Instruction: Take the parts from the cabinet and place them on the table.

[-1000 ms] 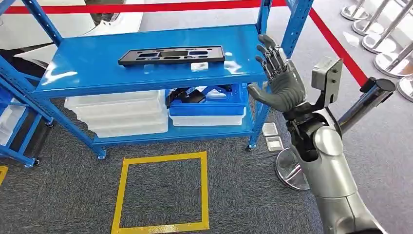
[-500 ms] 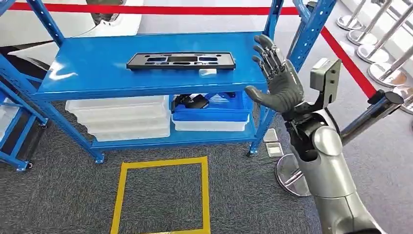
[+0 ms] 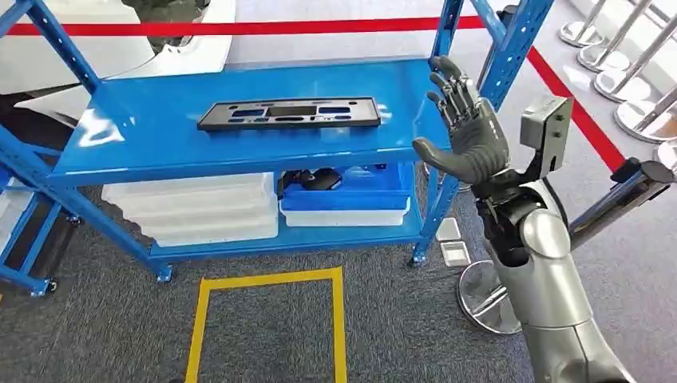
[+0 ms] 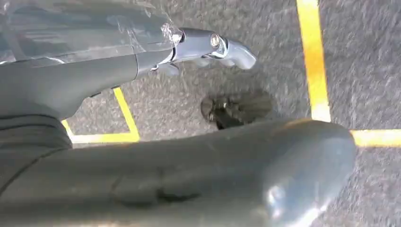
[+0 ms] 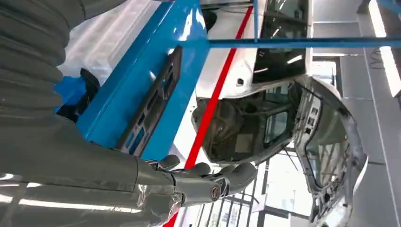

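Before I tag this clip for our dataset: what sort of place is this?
Probably a factory or automotive demo floor: a blue steel shelving rack holding a black plastic part, a bare car body shell behind it, and red barrier tape cordoning the area.

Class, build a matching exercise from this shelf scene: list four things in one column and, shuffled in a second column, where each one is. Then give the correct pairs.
Things:
1. black flat part
2. clear bins
3. right robot hand
4. yellow tape square

Places:
A. on the carpet in front of the rack
B. raised beside the shelf's right end, holding nothing
C. lying on the blue upper shelf
D. stacked on the lower shelf, left side

Pairs: 1-C, 2-D, 3-B, 4-A
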Robot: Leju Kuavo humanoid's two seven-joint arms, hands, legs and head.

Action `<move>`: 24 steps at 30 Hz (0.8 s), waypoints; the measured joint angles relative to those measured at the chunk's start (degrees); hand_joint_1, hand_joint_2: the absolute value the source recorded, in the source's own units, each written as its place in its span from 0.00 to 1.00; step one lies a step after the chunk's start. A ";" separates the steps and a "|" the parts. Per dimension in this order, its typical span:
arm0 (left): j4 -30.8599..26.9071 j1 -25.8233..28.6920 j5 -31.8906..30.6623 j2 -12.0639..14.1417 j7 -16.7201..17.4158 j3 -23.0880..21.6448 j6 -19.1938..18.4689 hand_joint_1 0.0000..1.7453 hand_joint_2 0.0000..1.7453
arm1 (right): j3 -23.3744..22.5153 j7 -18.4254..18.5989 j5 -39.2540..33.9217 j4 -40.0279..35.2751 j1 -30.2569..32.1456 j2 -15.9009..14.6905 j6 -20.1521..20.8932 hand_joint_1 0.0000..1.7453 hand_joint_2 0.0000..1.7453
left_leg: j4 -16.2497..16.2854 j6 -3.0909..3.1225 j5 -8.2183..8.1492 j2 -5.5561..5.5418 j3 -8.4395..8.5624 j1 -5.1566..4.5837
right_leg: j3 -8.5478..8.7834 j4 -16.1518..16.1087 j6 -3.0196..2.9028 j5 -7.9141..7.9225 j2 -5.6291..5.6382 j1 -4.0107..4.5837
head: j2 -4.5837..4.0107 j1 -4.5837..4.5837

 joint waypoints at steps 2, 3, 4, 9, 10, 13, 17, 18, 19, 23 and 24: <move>0.00 0.18 0.00 0.00 0.00 0.00 -0.02 0.00 0.00 | 0.00 0.17 0.02 0.00 0.20 0.00 -0.07 0.00 1.00 | 5.79 -0.58 -1.50 0.02 -4.77 0.37 | 0.77 0.01 -0.02 -0.95 0.17 -0.07 | 0.00 -0.31; 0.00 0.28 0.00 0.00 0.00 0.00 -0.02 0.00 0.00 | 0.00 0.37 0.04 0.00 0.31 0.02 -0.07 0.00 1.00 | 4.92 -0.68 0.05 0.02 -5.30 0.57 | 1.45 0.03 0.18 -1.46 0.34 -0.21 | 0.00 -0.50; 0.00 0.32 0.00 0.00 0.00 0.00 -0.04 0.00 0.00 | 0.00 0.48 0.07 0.00 0.39 0.02 -0.07 0.00 1.00 | 2.39 -0.92 2.49 0.02 -4.95 0.77 | 2.10 0.03 0.39 -1.96 0.37 -0.34 | 0.00 -0.65; 0.04 0.32 0.02 -0.07 -0.02 0.00 -0.09 0.00 0.00 | 0.00 0.79 0.15 -0.04 0.30 0.07 -0.13 0.00 1.00 | -9.58 0.01 9.00 -0.02 -1.65 0.59 | 5.29 -0.15 2.60 -4.97 0.49 -0.70 | 0.00 -2.21; 0.04 0.50 0.02 -0.07 -0.04 0.00 -0.07 0.00 0.00 | 0.00 0.85 0.20 -0.04 0.43 0.09 -0.13 0.00 1.00 | -9.51 0.53 9.03 -0.11 -1.50 0.42 | 5.71 -0.36 2.88 -5.24 0.44 -0.72 | 0.00 -1.68; 0.04 0.56 0.04 -0.07 -0.24 0.02 -0.09 0.00 0.00 | -0.04 0.74 0.13 -0.17 0.35 0.13 -0.11 0.00 1.00 | -10.23 2.17 7.80 -0.20 0.46 0.54 | 5.24 2.99 3.64 -4.67 0.27 -0.93 | 0.00 -1.11; 0.02 0.59 0.04 -0.07 -0.41 0.02 -0.13 0.00 0.00 | -0.09 0.76 0.13 -0.15 0.55 0.15 -0.11 0.00 1.00 | -10.36 3.05 5.55 -0.36 2.88 0.02 | -6.72 17.12 3.54 -8.34 0.27 -0.60 | 0.00 0.81; 0.04 0.69 0.04 -0.07 -0.46 0.02 -0.18 0.00 0.00 | -0.09 0.79 0.13 -0.15 0.86 0.15 -0.11 0.00 1.00 | -10.37 3.14 4.78 -0.44 3.80 -0.20 | -8.30 17.20 3.23 -8.88 0.27 -0.39 | 0.00 0.94; 0.04 0.72 0.04 -0.07 -0.48 0.02 -0.24 0.00 0.00 | -0.09 0.79 0.13 -0.15 1.03 0.15 -0.11 0.00 1.00 | -10.37 3.24 4.10 -0.53 4.71 -0.39 | -8.85 15.62 2.83 -8.39 0.28 -0.10 | 0.00 1.10; 0.29 0.76 0.00 -0.68 -0.72 0.02 -0.35 0.00 0.00 | -0.24 0.76 0.13 -0.11 1.50 0.07 -0.13 0.00 1.00 | -11.01 3.15 1.00 -0.63 8.89 -0.88 | -8.02 5.13 -0.48 4.78 0.92 2.17 | 0.00 0.69; 0.28 0.67 0.00 -0.63 -0.77 0.02 -0.33 0.00 0.00 | -0.22 0.94 0.20 -0.09 1.51 0.02 -0.13 0.00 1.00 | -11.83 2.64 0.71 -0.90 9.37 -0.44 | -7.75 4.75 -1.06 3.97 0.98 2.54 | 0.00 0.79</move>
